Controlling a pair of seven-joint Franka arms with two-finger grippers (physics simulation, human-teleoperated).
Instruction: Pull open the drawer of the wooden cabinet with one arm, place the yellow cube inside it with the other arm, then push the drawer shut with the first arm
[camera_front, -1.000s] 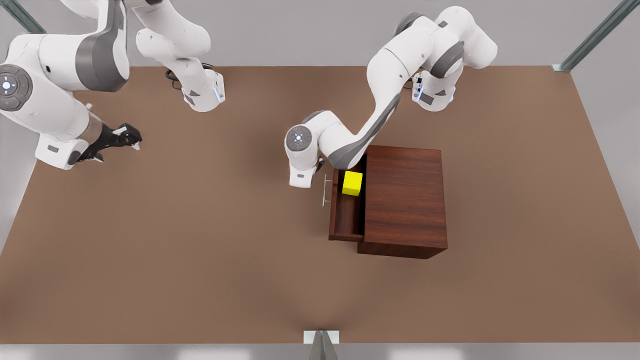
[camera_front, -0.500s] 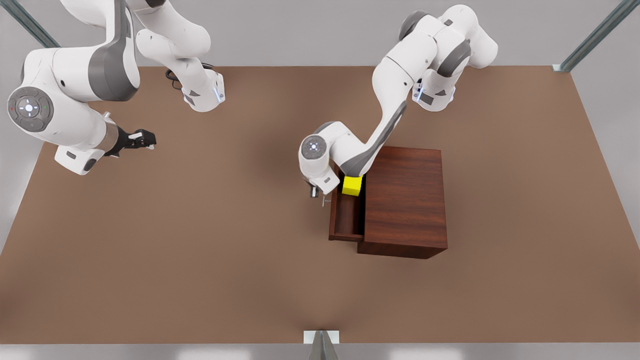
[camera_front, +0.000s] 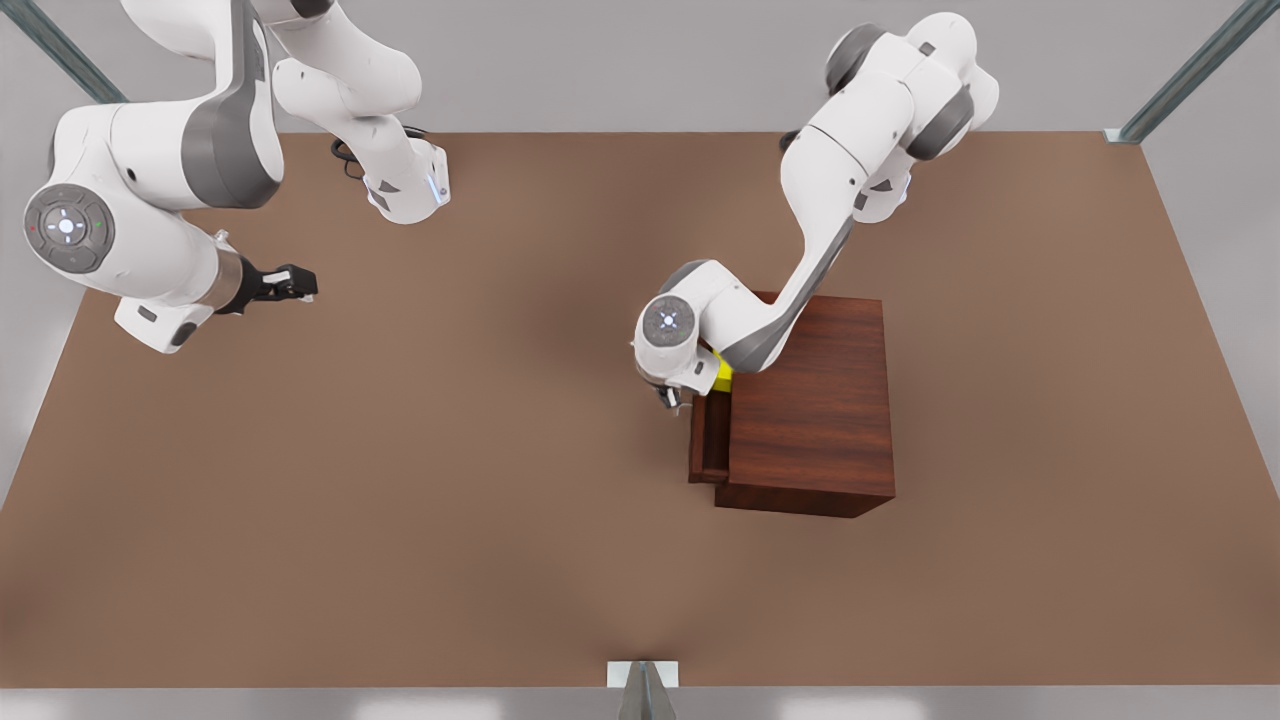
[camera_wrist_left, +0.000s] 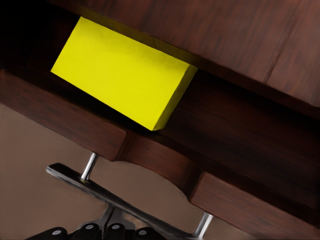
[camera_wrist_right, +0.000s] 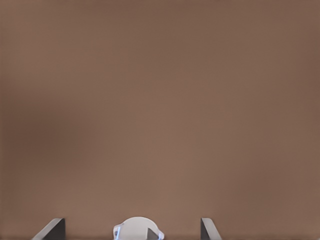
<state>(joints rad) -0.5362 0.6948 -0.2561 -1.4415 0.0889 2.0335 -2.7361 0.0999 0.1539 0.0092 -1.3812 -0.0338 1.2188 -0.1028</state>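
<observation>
Against the drawer front, the left gripper, grip unclear, pushes its handle, yellow cube inside; right gripper waits, spread, near the table edge.

Count: two arms, one cabinet, one drawer, one cube, one table.

Two white arms with grey joints stand on one brown table: the left arm over the furniture, the right arm at the front view's left. Each carries one black gripper, so two: the left gripper, the right gripper. One wooden cabinet holds one drawer bearing one silver bar handle. One yellow cube lies inside it.
</observation>
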